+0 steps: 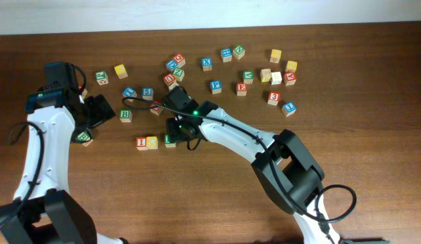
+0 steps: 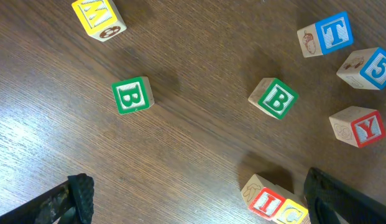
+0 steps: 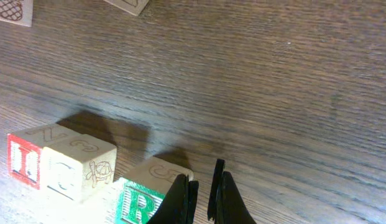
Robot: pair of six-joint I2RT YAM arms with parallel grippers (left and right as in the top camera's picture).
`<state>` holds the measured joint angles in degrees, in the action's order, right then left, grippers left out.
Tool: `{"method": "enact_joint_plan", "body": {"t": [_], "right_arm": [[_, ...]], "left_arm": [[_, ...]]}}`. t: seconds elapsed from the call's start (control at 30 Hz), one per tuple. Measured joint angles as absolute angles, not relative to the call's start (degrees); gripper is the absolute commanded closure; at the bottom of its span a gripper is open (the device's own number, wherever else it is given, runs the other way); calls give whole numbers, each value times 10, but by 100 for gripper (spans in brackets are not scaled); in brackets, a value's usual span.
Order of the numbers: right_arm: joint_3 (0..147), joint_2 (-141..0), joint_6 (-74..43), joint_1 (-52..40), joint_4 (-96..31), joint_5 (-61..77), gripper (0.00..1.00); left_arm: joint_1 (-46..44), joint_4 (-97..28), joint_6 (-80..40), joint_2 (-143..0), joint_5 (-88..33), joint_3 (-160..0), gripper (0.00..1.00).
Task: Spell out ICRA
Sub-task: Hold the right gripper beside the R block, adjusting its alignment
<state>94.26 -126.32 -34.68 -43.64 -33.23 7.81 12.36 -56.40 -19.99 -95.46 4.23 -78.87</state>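
Three cubes stand in a row at the table's front middle: the red "I", the yellow C block and the green "R". My right gripper is shut and holds nothing. In the right wrist view the "I", the C block and the "R" line up, and the gripper rests right against the R's right side. A red cube that may be the "A" lies far right. My left gripper hangs open and empty, well above the table.
Two green "B" cubes lie under the left wrist camera, with a yellow cube and the blue "T", "5" and red "Y" cubes around them. Several more letter cubes, including a red "E", are scattered across the back.
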Motion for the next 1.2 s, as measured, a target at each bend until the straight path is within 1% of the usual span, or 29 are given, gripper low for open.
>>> {"method": "enact_joint_plan", "body": {"t": [0.4, 0.67, 1.2], "right_arm": [[943, -1263, -347, -449, -337, 94, 96], [943, -1263, -366, -449, -379, 94, 96], [943, -1263, -380, -450, -368, 109, 95]], "left_arm": [[124, -564, -200, -955, 42, -789, 1], [124, -564, -200, -955, 42, -789, 1], [124, -564, -200, -955, 42, -789, 1]]}}
